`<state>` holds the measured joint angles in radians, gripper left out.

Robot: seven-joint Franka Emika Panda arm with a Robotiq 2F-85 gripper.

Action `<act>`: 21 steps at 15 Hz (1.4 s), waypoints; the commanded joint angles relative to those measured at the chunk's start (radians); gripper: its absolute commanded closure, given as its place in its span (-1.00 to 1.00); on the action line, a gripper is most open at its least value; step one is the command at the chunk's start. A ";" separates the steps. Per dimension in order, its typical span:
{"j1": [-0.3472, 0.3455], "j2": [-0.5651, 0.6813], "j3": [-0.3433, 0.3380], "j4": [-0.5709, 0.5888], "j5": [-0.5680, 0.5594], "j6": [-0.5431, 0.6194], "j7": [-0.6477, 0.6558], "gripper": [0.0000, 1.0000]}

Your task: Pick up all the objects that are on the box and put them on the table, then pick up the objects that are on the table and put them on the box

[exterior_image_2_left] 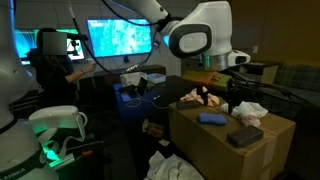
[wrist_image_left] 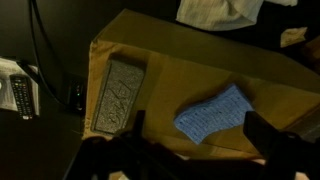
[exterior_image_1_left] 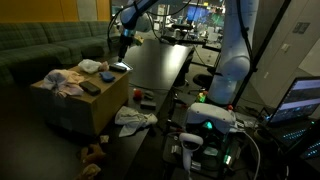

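Gripper (wrist_image_left: 192, 125): dark two-finger Robotiq gripper, jaws spread wide with nothing between them, poised above the box top
Fingers (wrist_image_left: 258, 135): two dark tips at the bottom edge of the wrist view, one on either side of the blue cloth, clear of it
Blue knitted cloth (wrist_image_left: 212, 112): flat on the box top, under the gap of the jaws
Grey flat rectangular piece (wrist_image_left: 118, 92): on the same top, near one edge, beside the blue cloth but apart from it
White crumpled cloth (wrist_image_left: 220, 10): at the far edge of the box top
Large tan cardboard box (wrist_image_left: 170, 65): on the black table
Long black glossy table (exterior_image_1_left: 160, 65): runs away from the box toward the monitors
White-grey cloth (exterior_image_1_left: 135, 118): bunched on the table at the box's base
Dark green sofa (exterior_image_1_left: 45, 45): behind the box
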<state>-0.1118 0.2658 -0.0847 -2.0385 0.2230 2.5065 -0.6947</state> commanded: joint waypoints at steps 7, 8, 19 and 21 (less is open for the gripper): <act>-0.071 0.259 0.032 0.167 -0.152 0.248 0.080 -1.00; -0.079 0.275 0.036 0.180 -0.169 0.248 0.094 -1.00; -0.185 0.372 0.121 0.312 -0.171 0.163 0.089 -1.00; -0.205 0.391 0.136 0.338 -0.163 0.127 0.082 -1.00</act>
<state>-0.2747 0.6172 0.0123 -1.7729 0.0545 2.6891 -0.6042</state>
